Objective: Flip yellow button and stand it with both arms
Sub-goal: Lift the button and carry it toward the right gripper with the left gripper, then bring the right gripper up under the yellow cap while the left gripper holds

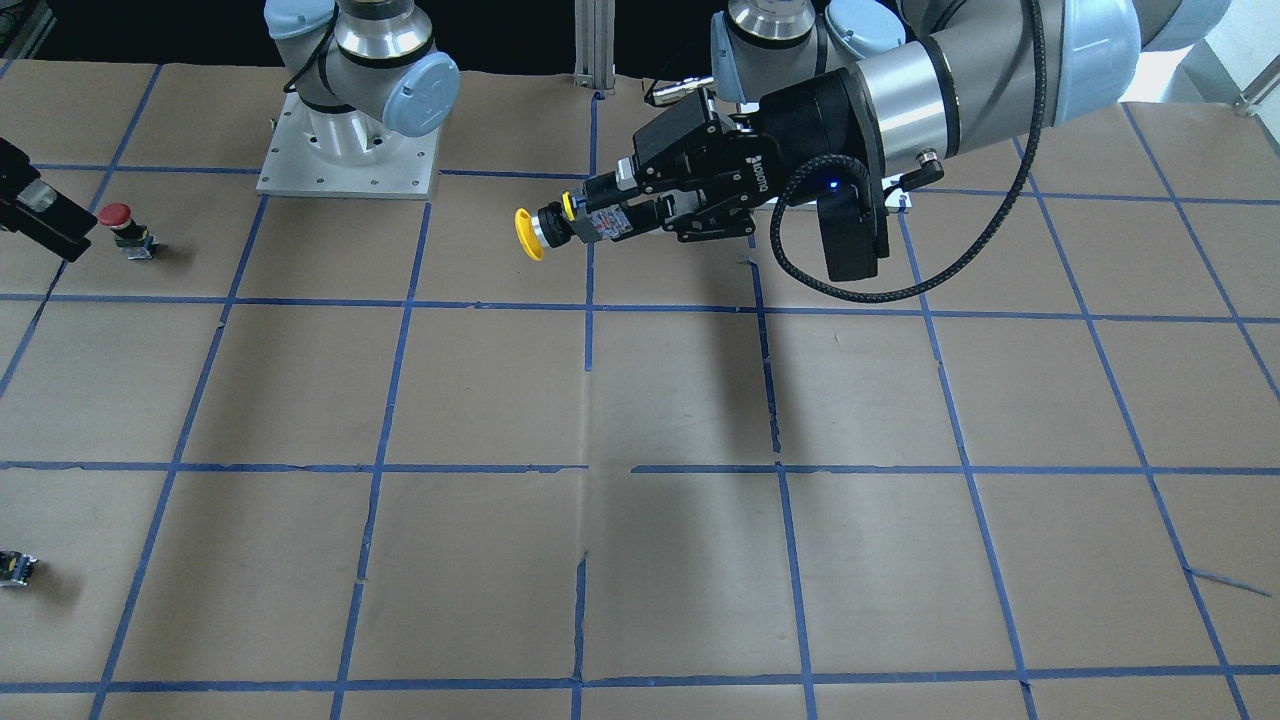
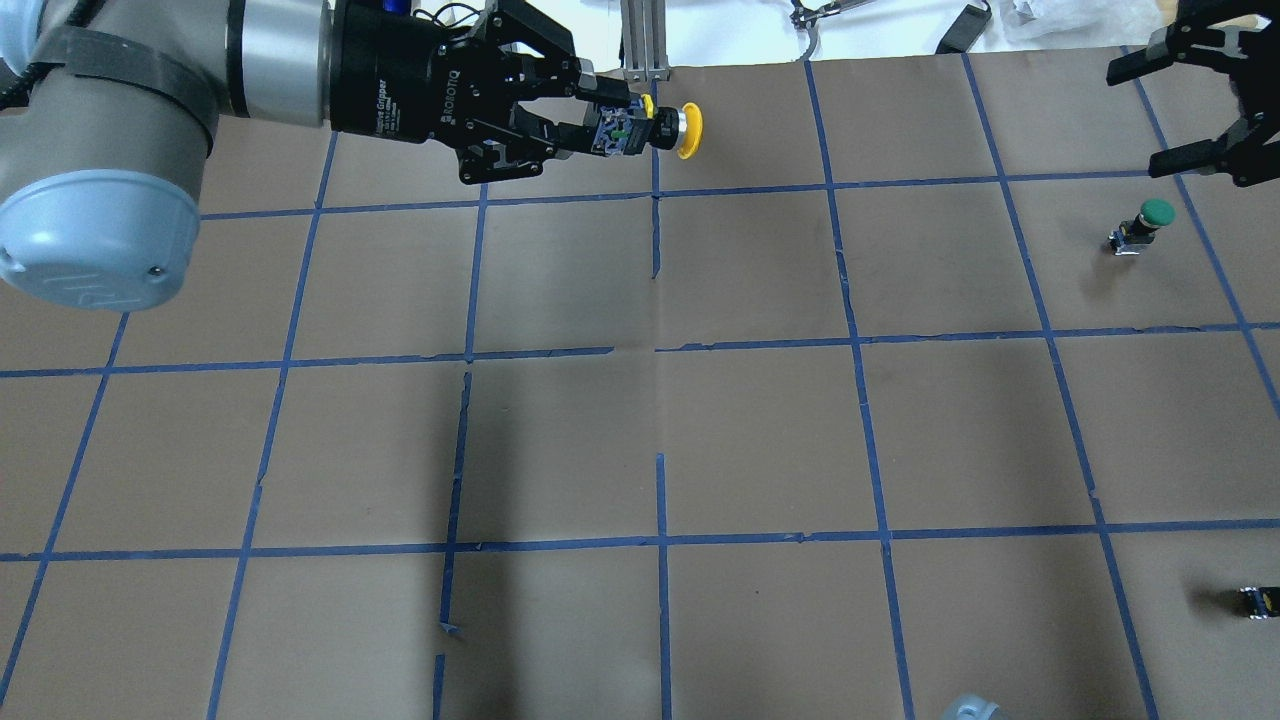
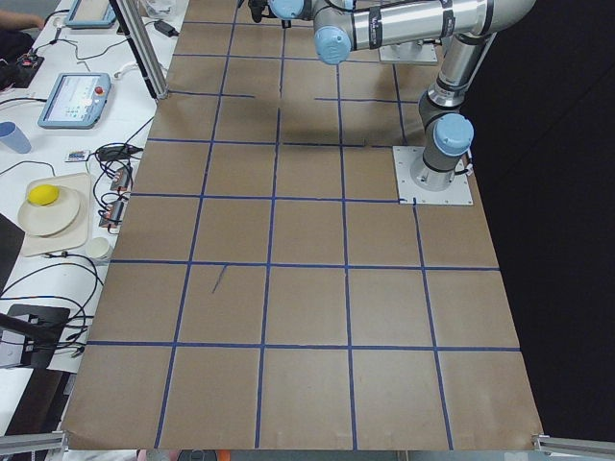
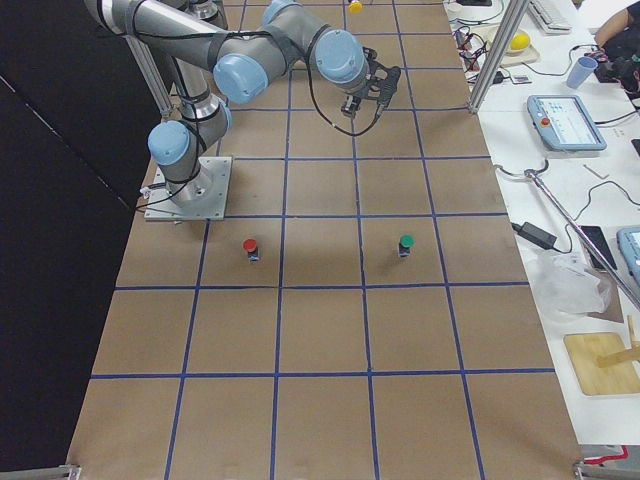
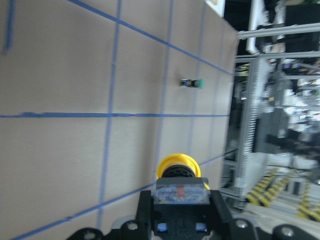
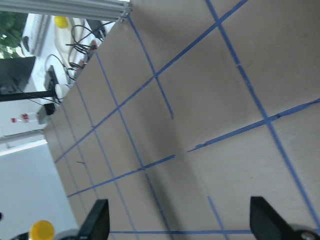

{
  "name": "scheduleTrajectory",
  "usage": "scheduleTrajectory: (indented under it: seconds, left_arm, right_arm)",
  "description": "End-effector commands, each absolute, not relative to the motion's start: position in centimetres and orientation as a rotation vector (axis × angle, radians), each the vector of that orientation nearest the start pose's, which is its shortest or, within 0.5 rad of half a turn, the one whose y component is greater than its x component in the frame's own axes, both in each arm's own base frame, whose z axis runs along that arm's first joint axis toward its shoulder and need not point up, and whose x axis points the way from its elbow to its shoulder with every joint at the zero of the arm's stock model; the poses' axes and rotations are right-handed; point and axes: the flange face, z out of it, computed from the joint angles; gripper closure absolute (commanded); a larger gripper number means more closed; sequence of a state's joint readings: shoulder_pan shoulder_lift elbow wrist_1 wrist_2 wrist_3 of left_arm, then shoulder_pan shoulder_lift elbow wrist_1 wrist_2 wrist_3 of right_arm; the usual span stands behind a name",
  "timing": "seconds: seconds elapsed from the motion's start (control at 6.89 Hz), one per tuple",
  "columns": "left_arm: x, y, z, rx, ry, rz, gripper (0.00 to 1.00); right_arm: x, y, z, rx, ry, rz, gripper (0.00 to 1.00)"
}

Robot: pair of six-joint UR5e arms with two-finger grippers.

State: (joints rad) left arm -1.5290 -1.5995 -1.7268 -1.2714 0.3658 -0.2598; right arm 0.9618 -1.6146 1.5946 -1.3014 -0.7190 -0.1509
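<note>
My left gripper [image 2: 600, 130] is shut on the yellow button [image 2: 670, 128]. It grips the grey contact block and holds the button sideways in the air, above the table's far middle, with the yellow cap pointing away from the wrist. The button also shows in the front view [image 1: 545, 230] and in the left wrist view [image 5: 178, 172], between the fingers. My right gripper [image 2: 1165, 110] is open and empty at the far right, well apart from the button. Its two fingers [image 6: 97, 222] stand wide apart in the right wrist view.
A green-capped button [image 2: 1142, 225] stands upright on the brown paper near my right gripper. A red-capped button [image 1: 125, 228] stands at the left of the front view. Its small dark block [image 2: 1258, 600] shows at the right edge of the top view, the cap out of view. Blue tape lines grid the table [image 2: 760, 440].
</note>
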Motion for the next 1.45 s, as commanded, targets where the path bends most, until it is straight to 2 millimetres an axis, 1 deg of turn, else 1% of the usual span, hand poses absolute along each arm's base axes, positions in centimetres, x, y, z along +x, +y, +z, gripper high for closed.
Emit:
scheduleTrajectory:
  seconds: [0.0, 0.15, 0.29, 0.44, 0.58, 0.73, 0.87, 1.02, 1.16, 1.31]
  left_arm:
    - [-23.5, -49.8, 50.4, 0.189, -1.786, -0.119, 0.76]
    - [-24.6, -49.4, 50.6, 0.176, -1.736, -0.154, 0.77]
    - [-24.9, -49.0, 51.4, 0.161, -1.703, -0.156, 0.77]
    - [-25.4, -48.5, 52.0, 0.138, -1.702, -0.139, 0.77]
    - [-25.8, -48.7, 51.9, 0.117, -1.693, -0.123, 0.77]
    - [-26.1, -48.5, 52.4, 0.105, -1.657, -0.142, 0.77]
    - [-26.3, -48.3, 52.6, 0.101, -1.656, -0.143, 0.77]
    - [-26.3, -48.1, 52.8, 0.101, -1.656, -0.145, 0.77]
    - [-26.3, -47.8, 53.2, 0.095, -1.656, -0.139, 0.77]
    - [-26.3, -47.2, 53.7, 0.102, -1.654, -0.145, 0.77]
  right_arm:
    - [-6.5, -49.2, 51.0, 0.892, 1.842, 0.064, 0.00]
    - [-4.8, -48.6, 50.5, 0.922, 1.797, 0.175, 0.00]
    - [-2.8, -48.6, 50.9, 0.896, 1.793, 0.210, 0.00]
    - [0.0, -48.0, 52.3, 0.836, 1.818, 0.207, 0.05]
    - [2.0, -47.5, 53.0, 0.829, 1.771, 0.245, 0.04]
    - [3.2, -45.9, 53.7, 0.871, 1.704, 0.318, 0.05]
    - [4.4, -44.9, 54.5, 0.852, 1.712, 0.324, 0.03]
    - [5.9, -43.7, 54.8, 0.868, 1.697, 0.398, 0.03]
    - [7.0, -42.0, 55.5, 0.870, 1.695, 0.419, 0.04]
    - [8.0, -41.3, 56.0, 0.852, 1.704, 0.425, 0.02]
